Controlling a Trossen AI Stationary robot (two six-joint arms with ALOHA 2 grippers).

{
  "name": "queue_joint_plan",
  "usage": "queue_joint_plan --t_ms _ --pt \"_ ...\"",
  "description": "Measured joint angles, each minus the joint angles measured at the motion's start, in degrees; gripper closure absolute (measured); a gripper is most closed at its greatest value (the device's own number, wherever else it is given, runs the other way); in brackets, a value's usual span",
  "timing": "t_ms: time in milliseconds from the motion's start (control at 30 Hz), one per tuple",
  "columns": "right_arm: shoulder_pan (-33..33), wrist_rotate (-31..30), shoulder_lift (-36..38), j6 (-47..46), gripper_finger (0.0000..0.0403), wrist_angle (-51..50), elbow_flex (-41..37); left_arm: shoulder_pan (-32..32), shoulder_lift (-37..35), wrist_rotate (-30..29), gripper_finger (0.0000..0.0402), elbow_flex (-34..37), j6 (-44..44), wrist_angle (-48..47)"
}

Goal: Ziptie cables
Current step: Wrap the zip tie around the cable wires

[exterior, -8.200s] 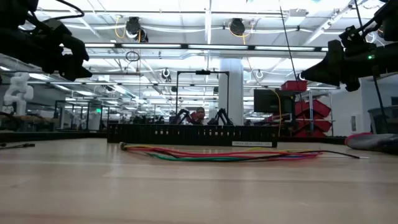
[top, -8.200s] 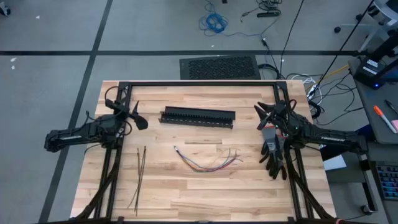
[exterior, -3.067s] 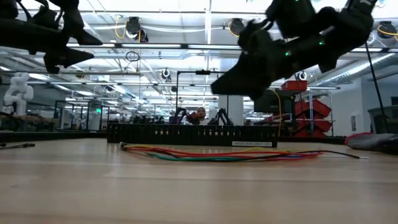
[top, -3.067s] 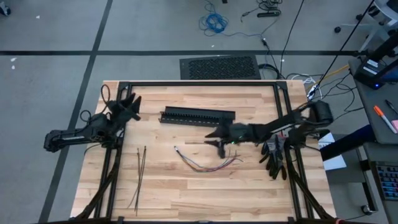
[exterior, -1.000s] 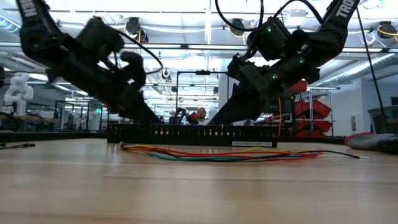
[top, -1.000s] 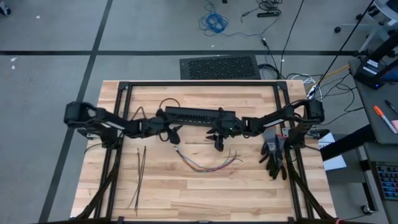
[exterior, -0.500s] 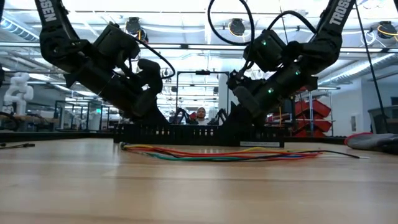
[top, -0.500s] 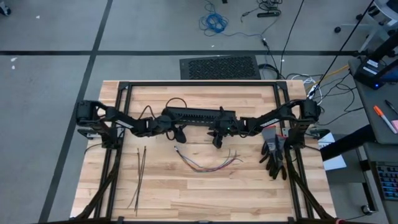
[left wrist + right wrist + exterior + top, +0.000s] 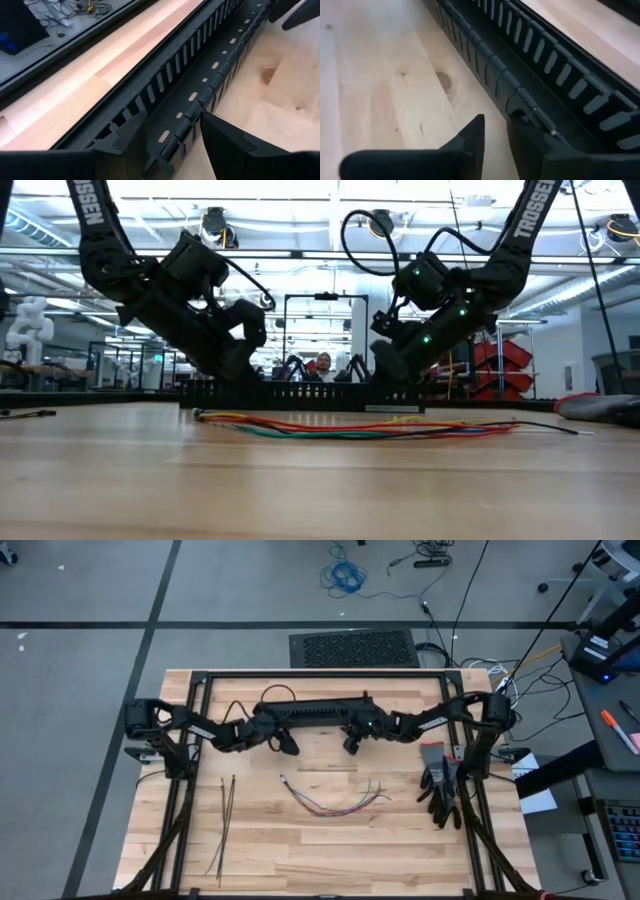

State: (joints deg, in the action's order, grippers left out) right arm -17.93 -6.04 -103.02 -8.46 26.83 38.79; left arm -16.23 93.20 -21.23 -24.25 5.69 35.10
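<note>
- We saw both arms reach in over the wooden worktop (image 9: 300, 850) to the long black slotted duct (image 9: 318, 712), one at each end.
- The left pincer (image 9: 283, 743) stood at one end of the duct; in its wrist view the fingers (image 9: 131, 137) were spread, with the duct's near wall between them.
- The right pincer (image 9: 352, 739) stood at the duct's other end; in its wrist view the fingers (image 9: 472, 135) stood only narrowly apart beside the duct's wall, and we could not tell whether they gripped it.
- The cables (image 9: 335, 800), a loose bundle of coloured wires, lay flat on the worktop on the near side of both pincers, apart from them and from the duct.
- The zipties (image 9: 225, 820), thin dark strips, lay well off to the left pincer's side, untouched.
- A pair of dark gloves (image 9: 441, 790) lay by the right arm.
</note>
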Motion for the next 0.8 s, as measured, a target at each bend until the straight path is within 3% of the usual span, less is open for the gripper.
queue_joint_plan --t_ms 367,533,800 --pt "6.99 0.5 0.02 -1.57 0.0396 2.69 0.0 7.75 -14.01 -1.7 0.0222 0.31 -3.02 -2.52" --pt "7.32 0.41 0.02 -1.4 0.04 4.33 0.0 9.36 -19.25 -1.81 0.0222 0.17 -3.44 -5.19" --pt "7.1 0.34 0.02 -1.36 0.0399 5.64 0.02 11.7 -20.08 -1.94 0.0222 0.17 -1.32 -9.73"
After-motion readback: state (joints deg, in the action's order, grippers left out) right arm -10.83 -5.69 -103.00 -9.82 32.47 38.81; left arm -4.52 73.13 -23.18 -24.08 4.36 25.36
